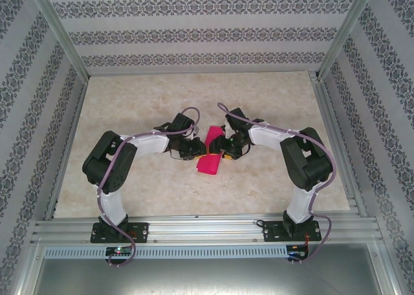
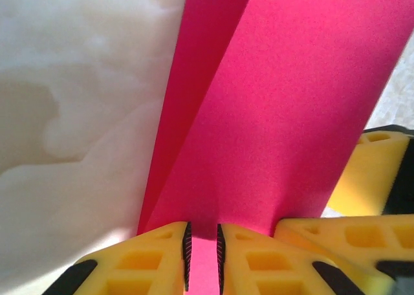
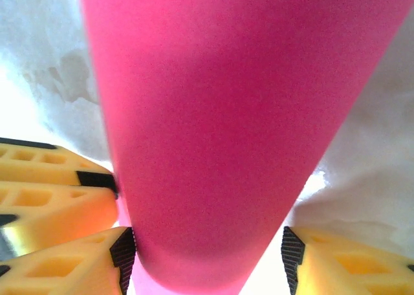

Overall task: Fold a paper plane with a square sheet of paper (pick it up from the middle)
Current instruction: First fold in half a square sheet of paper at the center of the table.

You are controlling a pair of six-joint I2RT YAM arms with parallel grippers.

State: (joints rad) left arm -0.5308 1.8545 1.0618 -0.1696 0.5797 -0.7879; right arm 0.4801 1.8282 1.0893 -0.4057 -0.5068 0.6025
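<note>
- Overhead view: my two arms are meeting over the middle of the bench [image 1: 129, 107]. My left fingers [image 1: 198, 152] and my right fingers [image 1: 224, 149] are facing each other, with the square sheet of paper [image 1: 210, 158] between them.
- The sheet is showing as a magenta-pink strip, partly folded. It is slanting from the far side of my fingers to the near side. I cannot tell from here whether it is resting on the bench or hanging clear of it.
- Left wrist view: my left fingers are clenching on the sheet. Their two ribbed black pads [image 2: 186, 250] are standing almost together, with a thin band of pink running between them.
- Beyond those pads the sheet [image 2: 284, 114] is spreading away in two layers that part along a crease. The broad, brighter layer is lying on the right and the narrow, darker one on the left.
- A yellow finger [image 2: 381, 172] of my right arm is showing just beside the sheet's right edge.
- Right wrist view: my right fingers are standing released, one on each side of the sheet [image 3: 220, 114], which is bulging between them in a rounded curve.
- The pad at the left of this view [image 3: 124, 256] is touching the paper. The pad at the right [image 3: 292, 250] is standing just apart from it, with bright bench [image 3: 369, 178] showing in the gap.
- The yellow fingers of my left arm [image 3: 52, 204] are lying against the sheet's left side.
</note>
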